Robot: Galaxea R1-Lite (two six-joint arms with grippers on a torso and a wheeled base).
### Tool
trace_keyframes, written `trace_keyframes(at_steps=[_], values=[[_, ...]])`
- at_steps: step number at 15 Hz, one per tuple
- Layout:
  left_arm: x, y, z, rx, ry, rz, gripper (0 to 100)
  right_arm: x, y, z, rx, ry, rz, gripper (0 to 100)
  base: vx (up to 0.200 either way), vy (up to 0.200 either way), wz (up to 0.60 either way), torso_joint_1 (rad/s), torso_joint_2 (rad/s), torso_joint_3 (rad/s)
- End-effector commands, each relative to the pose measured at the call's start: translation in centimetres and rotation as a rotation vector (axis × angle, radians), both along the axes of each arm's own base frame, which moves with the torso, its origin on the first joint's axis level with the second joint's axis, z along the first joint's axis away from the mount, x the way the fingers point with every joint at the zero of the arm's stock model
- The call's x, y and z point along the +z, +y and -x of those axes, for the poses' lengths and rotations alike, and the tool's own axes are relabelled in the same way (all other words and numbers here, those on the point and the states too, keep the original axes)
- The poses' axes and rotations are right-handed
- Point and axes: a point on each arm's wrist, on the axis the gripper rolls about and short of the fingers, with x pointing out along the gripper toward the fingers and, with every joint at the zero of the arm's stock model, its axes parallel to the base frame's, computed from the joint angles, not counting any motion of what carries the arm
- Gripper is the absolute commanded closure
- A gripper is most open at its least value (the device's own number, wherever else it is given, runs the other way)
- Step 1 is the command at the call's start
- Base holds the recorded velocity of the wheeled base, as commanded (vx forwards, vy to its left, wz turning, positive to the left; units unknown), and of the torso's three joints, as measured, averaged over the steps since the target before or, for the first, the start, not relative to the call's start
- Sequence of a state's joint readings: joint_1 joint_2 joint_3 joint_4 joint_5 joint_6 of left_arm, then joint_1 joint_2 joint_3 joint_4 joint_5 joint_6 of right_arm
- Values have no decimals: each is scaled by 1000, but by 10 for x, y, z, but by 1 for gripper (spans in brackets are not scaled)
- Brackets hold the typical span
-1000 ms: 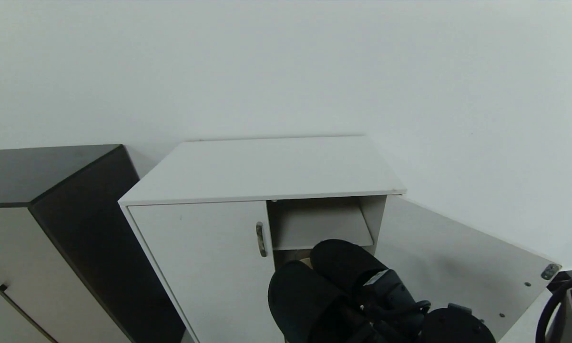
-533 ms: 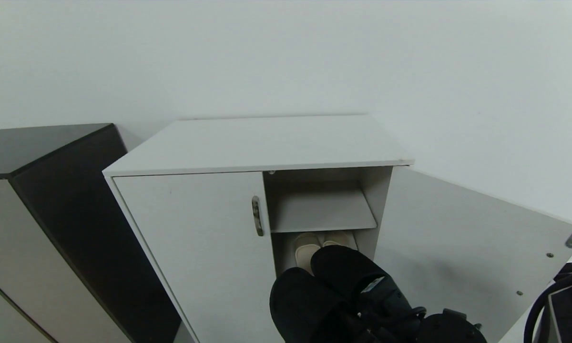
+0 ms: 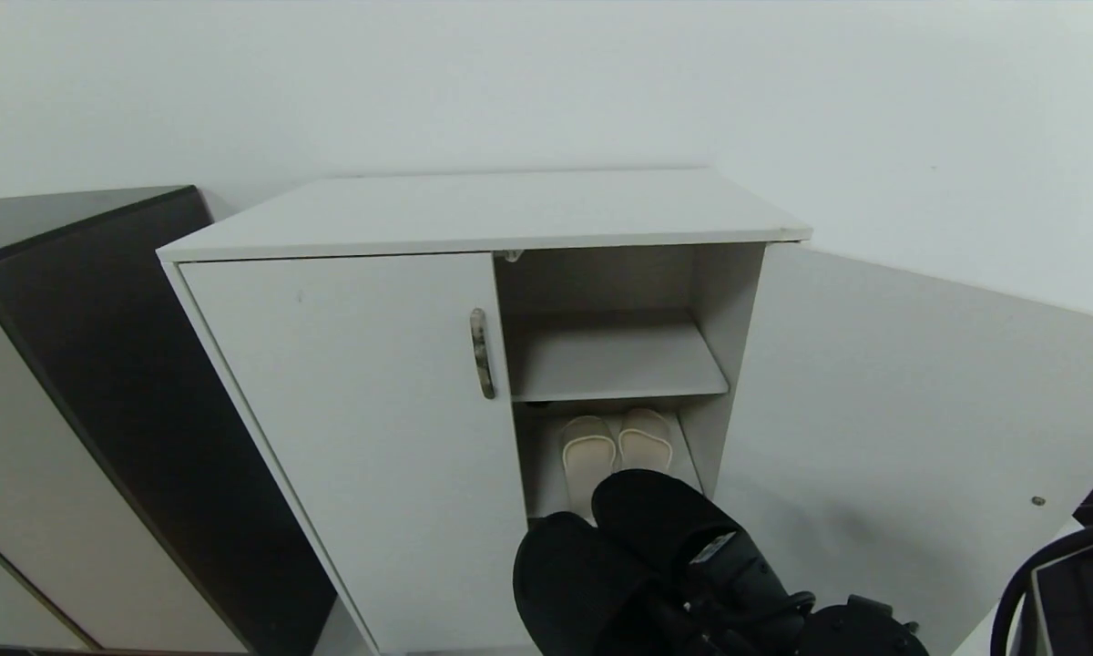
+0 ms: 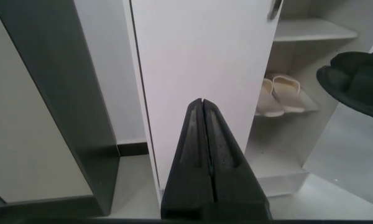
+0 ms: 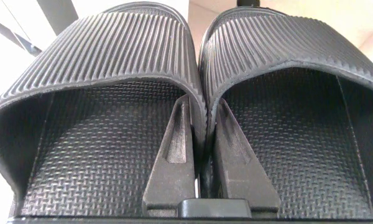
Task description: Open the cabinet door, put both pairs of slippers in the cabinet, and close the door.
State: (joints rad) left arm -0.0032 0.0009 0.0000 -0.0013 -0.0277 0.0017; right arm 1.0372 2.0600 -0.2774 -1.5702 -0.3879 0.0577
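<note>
Head view: a white cabinet (image 3: pixel 474 214) stands against a plain white wall beside a dark cabinet (image 3: pixel 100 364). Its right door (image 3: pixel 920 410) is wide open, with beige slippers (image 3: pixel 615 446) on the lower shelf and black slippers (image 3: pixel 619 547) just outside.

Left wrist view: the left gripper (image 4: pixel 202 109) is pressed together, empty.

Right wrist view: the right gripper (image 5: pixel 202 118) pinches the black slippers' adjoining walls.

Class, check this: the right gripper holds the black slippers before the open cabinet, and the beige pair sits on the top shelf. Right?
Wrong in one point: the beige pair sits on the lower shelf, under the top shelf, as the head view shows. The right gripper does hold the black slippers before the open cabinet.
</note>
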Motion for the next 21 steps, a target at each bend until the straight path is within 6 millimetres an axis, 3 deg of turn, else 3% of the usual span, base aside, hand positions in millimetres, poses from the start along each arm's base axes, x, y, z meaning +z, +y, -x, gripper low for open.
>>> trace_keyframes(at_steps=[1,5,11,14,16,18,19,20,21], values=[[0,0,0,0,0,0,100,-5,-1,0,0,10,19,100,0,0,0,-85,466,364],[0,0,0,0,0,0,100,-7,0,5,15,16,32,100,0,0,0,-50,432,376],[0,0,0,0,-1,0,100,-16,3,5,20,7,84,100,0,0,0,-7,90,89],[0,0,0,0,0,-1,100,0,19,-9,-83,-65,44,100,0,0,0,0,0,0],[0,0,0,0,0,-1,100,21,35,-22,-173,-59,35,100,0,0,0,0,0,0],[0,0,0,0,0,-1,100,60,40,-26,-228,-56,10,100,0,0,0,0,0,0],[0,0,0,0,0,-1,100,70,40,-26,-246,-52,3,100,0,0,0,0,0,0],[0,0,0,0,-1,-1,100,103,42,-28,-326,-44,-44,100,0,0,0,0,0,0],[0,0,0,0,-1,-1,100,117,42,-29,-392,-38,-47,100,0,0,0,0,0,0]])
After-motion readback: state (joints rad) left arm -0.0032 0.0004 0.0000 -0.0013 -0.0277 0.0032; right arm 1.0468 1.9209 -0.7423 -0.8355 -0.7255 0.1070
